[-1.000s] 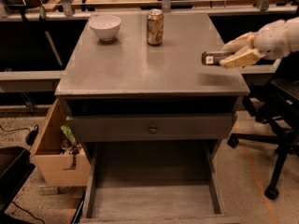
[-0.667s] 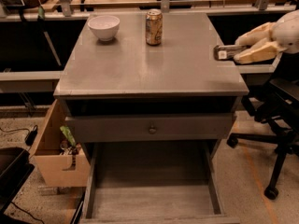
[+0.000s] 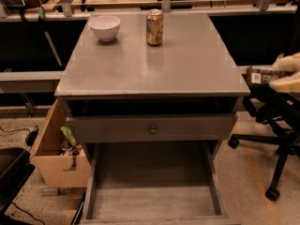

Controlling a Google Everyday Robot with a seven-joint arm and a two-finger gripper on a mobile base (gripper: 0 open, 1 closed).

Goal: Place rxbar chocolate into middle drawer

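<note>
The rxbar chocolate (image 3: 260, 74) is a black bar with a small white label, held level off the right side of the cabinet top. My gripper (image 3: 276, 73) is at the right edge of the view, beyond the cabinet's right edge. Its pale fingers (image 3: 287, 83) are shut on the bar from above and below. The middle drawer (image 3: 152, 193) is pulled out at the bottom, low and to the left of the gripper, and its bare grey plank floor shows.
A white bowl (image 3: 104, 27) and a gold soda can (image 3: 154, 27) stand at the back of the grey cabinet top (image 3: 154, 69). A shut drawer front with a round knob (image 3: 153, 130) sits above the open drawer. A tan box (image 3: 54, 161) stands left, and an office chair (image 3: 276, 121) right, under the gripper.
My gripper has carried the bar to the right, from over the cabinet top's right edge to beyond it. Nothing on the cabinet has moved.
</note>
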